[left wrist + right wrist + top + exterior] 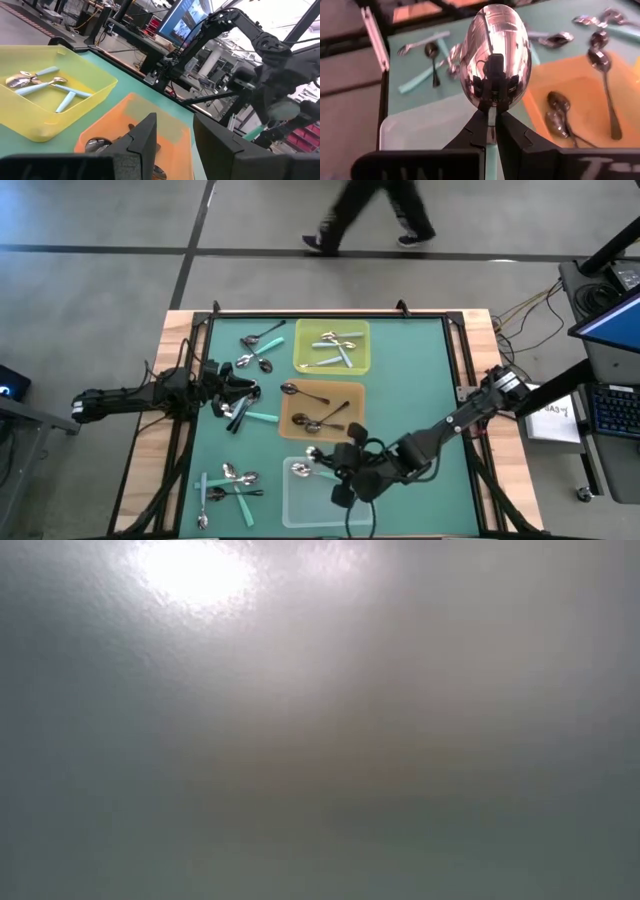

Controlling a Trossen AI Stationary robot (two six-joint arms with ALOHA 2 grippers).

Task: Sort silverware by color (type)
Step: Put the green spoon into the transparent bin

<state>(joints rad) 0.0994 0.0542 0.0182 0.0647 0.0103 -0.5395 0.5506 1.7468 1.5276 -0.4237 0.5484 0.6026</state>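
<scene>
My right gripper (491, 131) is shut on a spoon with a shiny silver bowl (495, 55), above the clear tray (292, 515) at the table's near edge. In the high view this gripper (335, 465) hovers by the tray's far rim. My left gripper (175, 145) is open and touches nothing; in the high view it (238, 393) stands over a loose pile of spoons (240, 415) left of the orange tray (352, 392). The yellow tray (362, 362) holds teal-handled spoons (45, 85), and the orange tray holds dark spoons (560, 112). The low view shows only glare. My right gripper pinches the spoon between its two fingers at the neck (491, 116), just below the bowl. The bowl stands up beyond the fingertips, its rounded back toward the camera. The spoon is lifted clear above the clear tray (420, 130). The fingers hide its handle.
More loose spoons lie on the green mat at the far left (260, 345) and near left (225, 480). The three trays stand in a row down the table's middle. A person (370, 220) walks past beyond the far edge. Cables and a monitor sit right of the table.
</scene>
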